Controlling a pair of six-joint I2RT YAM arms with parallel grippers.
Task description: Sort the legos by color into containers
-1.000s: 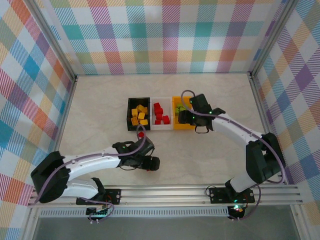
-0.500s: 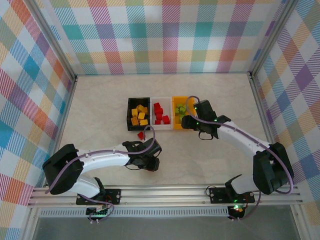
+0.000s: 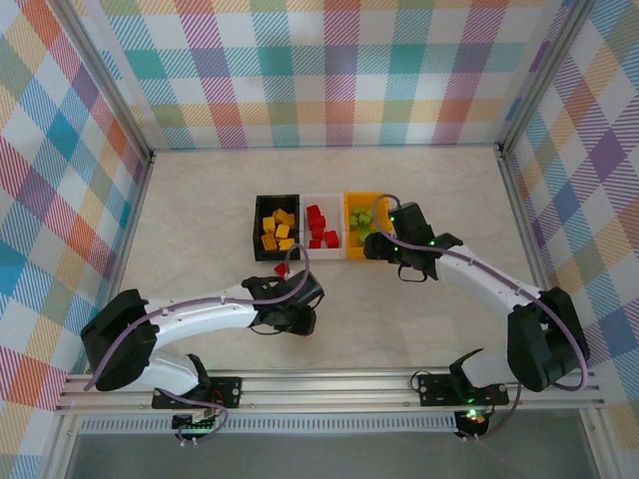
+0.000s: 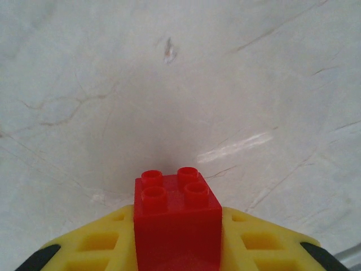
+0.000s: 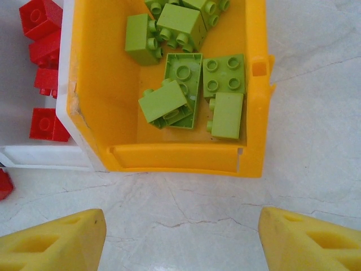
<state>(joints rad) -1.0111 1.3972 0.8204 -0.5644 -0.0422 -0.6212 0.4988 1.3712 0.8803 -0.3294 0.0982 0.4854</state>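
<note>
One red brick (image 4: 176,220) sits clamped in the left gripper (image 4: 177,251), its arm stretched low and rightward over the table (image 3: 200,220). A loose brick (image 3: 282,268) lies just near of the black bin (image 3: 258,228). The right gripper (image 5: 180,224), spread wide, hovers at the near wall of the orange bin (image 5: 169,158), which holds green bricks (image 5: 183,76).

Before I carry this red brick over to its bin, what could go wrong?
The left gripper holds the red brick at its fingertips, so it may slip in transit. A loose red brick lies before the black bin; the arm could knock it. The right gripper, open by the orange bin, could crowd the white bin.
</note>
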